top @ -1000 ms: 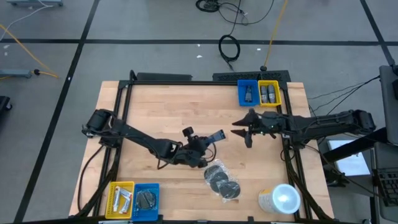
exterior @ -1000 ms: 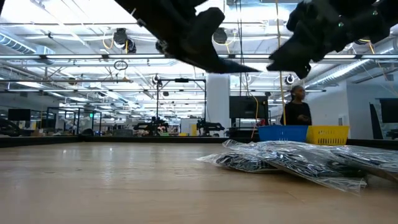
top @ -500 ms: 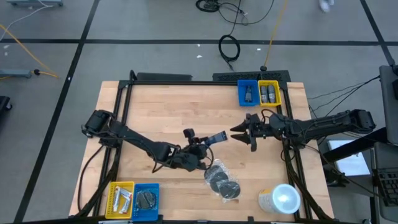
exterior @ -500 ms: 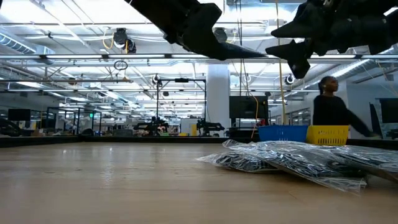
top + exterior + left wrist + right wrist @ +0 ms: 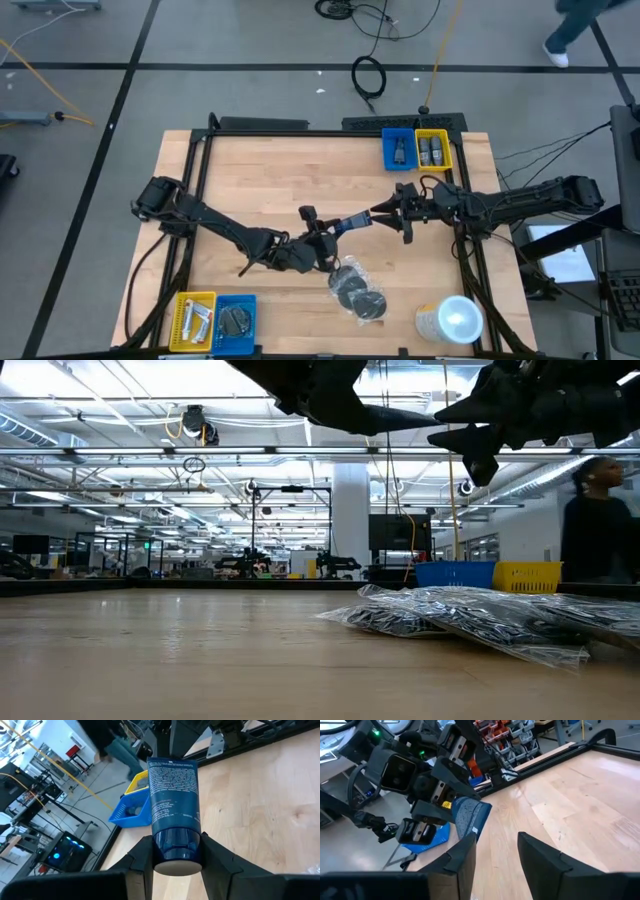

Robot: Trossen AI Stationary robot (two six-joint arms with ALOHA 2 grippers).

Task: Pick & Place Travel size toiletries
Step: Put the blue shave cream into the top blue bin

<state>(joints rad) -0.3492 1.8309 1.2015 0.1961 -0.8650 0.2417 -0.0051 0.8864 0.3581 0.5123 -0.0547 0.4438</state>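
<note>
I have a dark blue tube point(image 5: 174, 812) pinched cap-end between the fingers of my left end effector point(image 5: 337, 232), held in the air above the middle of the tabletop point(image 5: 260, 180). White print covers the tube's face in the left wrist view, but I cannot read any word of it. Its flat far end points at the right end effector point(image 5: 384, 212), whose fingers are spread apart with the tube's end just in front of the gap and not yet between them, as the right wrist view shows.

Just beside the tube, on the near side, three dark round discs in clear wrap point(image 5: 354, 289) lie together on the wood. Beyond the discs, at the near right corner, stands one white-lidded cup point(image 5: 452, 321). At the far edge past the tube sit a blue bin point(image 5: 397, 150) and a yellow bin point(image 5: 432, 150), side by side, each holding small dark bottles I cannot count. At the near left corner sits a second pair, a yellow bin point(image 5: 193, 320) with white tubes and a blue bin point(image 5: 234, 320) with dark discs.

Against a second ago, the left arm has carried the tube closer to the right end effector, which has shifted only a little. A person point(image 5: 597, 525) has moved rightward across the room behind the tabletop.
</note>
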